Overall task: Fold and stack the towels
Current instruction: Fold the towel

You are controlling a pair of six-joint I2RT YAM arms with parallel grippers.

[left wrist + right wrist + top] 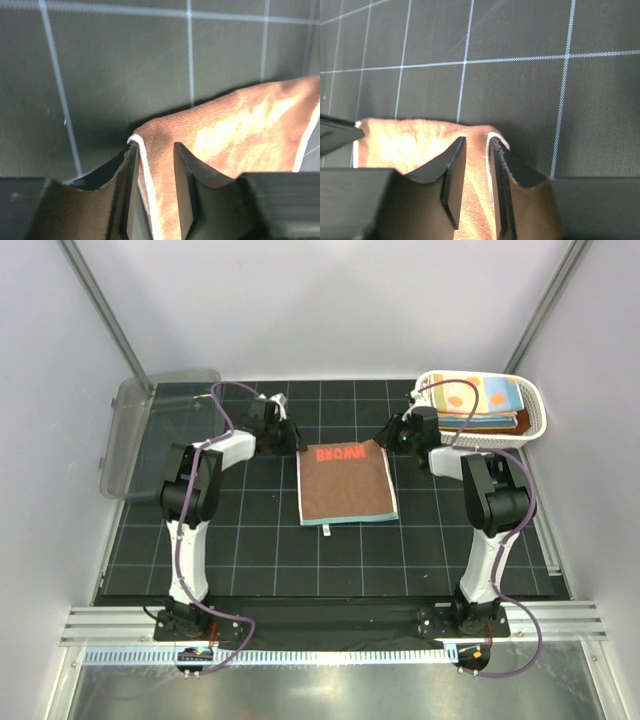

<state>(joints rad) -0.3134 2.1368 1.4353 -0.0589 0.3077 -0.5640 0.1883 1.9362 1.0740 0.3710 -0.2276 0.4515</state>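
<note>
Your left gripper [155,147] has its jaws parted, with the far-left corner of the brown towel [345,488] lying loose between them. The pale hem rests against one finger. Your right gripper [477,141] is also released at the far-right corner, though its gap is narrower and the hem sits close against one finger.

The towel lies folded flat in the middle of the black grid mat [250,550], so this looks like the letting-go after a fold. To finish it cleanly, spread both jaws wider before you move, the right one especially. Then rise straight up off the corners instead of pulling sideways. A hem caught on a finger would probably drag the top layer and undo the fold.

Starting from the near side of the towel, its near edge shows a thin teal hem and looks square. The far edge has coral-red lettering just inside it, and both grippers sit on it. Check that this edge lies flat once you are clear.

Beyond the towel's far-right corner stands the white lattice basket [535,415], which holds more towels [480,398], the top one with orange and blue patches. It is just beside your right arm, so lift clear before swinging that way. The clear plastic bin [140,440] is well off the towel's far-left side and is no obstacle.
</note>
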